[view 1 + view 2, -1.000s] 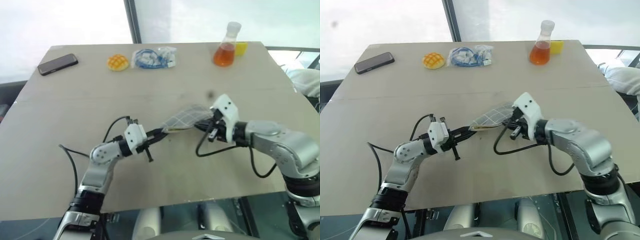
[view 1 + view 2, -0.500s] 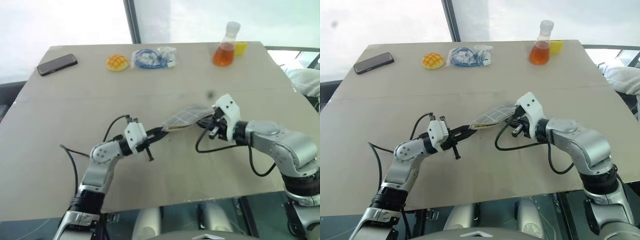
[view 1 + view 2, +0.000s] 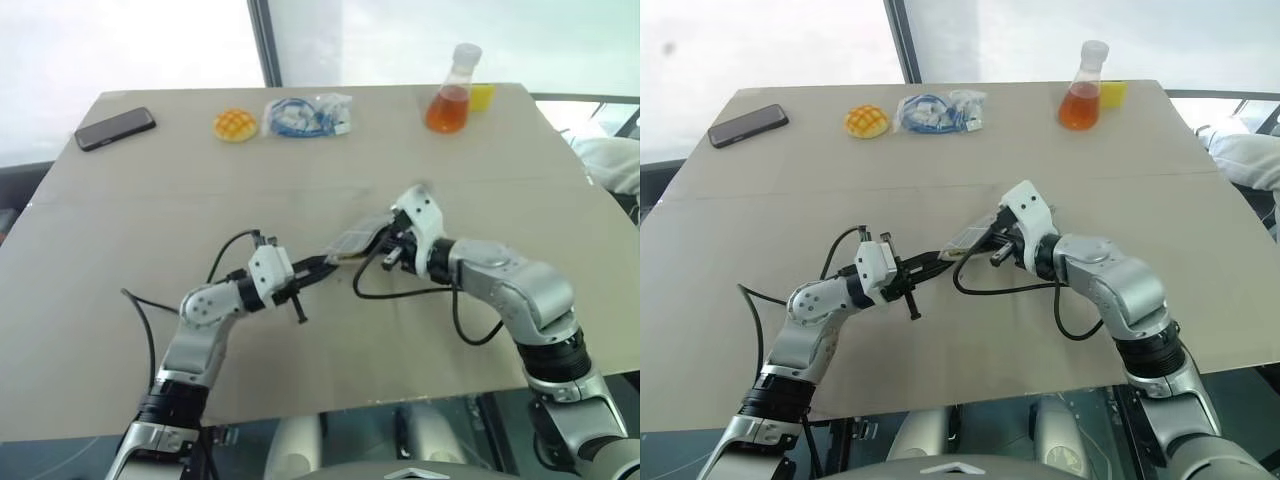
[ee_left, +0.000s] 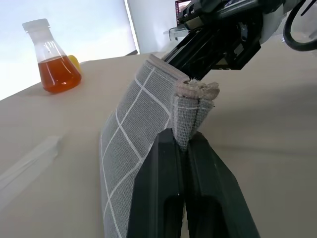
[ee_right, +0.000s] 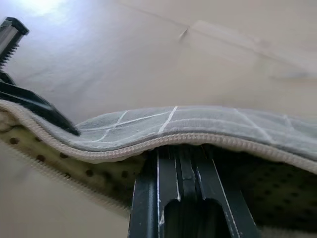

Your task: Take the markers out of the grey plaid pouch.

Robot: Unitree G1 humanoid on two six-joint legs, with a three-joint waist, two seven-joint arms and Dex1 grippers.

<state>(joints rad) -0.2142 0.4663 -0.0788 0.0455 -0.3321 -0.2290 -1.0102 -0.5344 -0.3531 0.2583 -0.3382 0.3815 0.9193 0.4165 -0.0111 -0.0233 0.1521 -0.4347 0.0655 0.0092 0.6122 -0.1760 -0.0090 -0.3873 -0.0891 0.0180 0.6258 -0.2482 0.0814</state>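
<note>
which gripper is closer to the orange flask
Right. The right gripper, shut at the pouch's open edge, sits nearer the orange flask; the left gripper, shut on the pouch's other end, is farther from it, to the left.

No readable text, label or number shows on anything here.

A wide beige worktop (image 3: 150, 200) fills the room's middle, a faint seam running across it. Behind its far edge stands a big window (image 3: 130, 40), washed out with pale daylight, split by a dark upright frame post (image 3: 264, 45). The light falls evenly over the surface. Below the near edge, a strip of dark floor (image 3: 60, 455) shows.
</note>
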